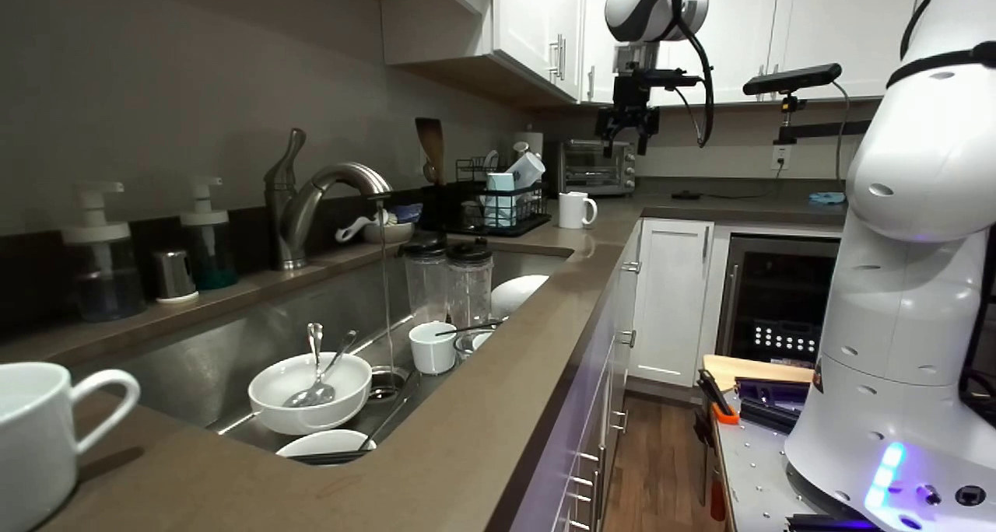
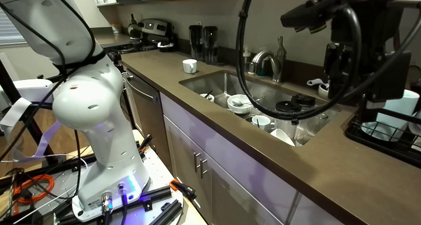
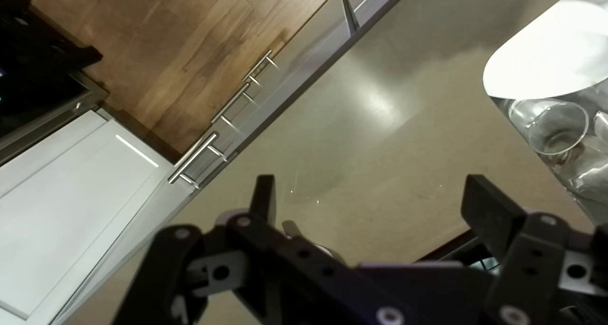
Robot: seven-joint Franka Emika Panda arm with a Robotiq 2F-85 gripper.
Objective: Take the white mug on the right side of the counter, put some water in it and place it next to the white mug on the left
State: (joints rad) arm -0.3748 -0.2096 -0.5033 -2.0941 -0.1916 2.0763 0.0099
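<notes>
With the pincer (image 1: 626, 145) wide and empty above the surface (image 1: 459, 431), I judged the step to be the reach for the white mug (image 1: 573, 211), upright beside the dish rack (image 1: 529, 227), which next required alignment, then lowering.

A kitchen: in an exterior view, a metal sink (image 1: 233, 345) holding dishes (image 1: 311, 419) extends from the lower left to centre frame, a running faucet (image 1: 303, 205) left of centre above it; a toaster oven (image 1: 587, 174) sits at upper middle, below white cabinets (image 1: 537, 19). In an exterior view, a stove (image 2: 156, 27) stands at upper left, beyond a brown tabletop (image 2: 158, 63).
</notes>
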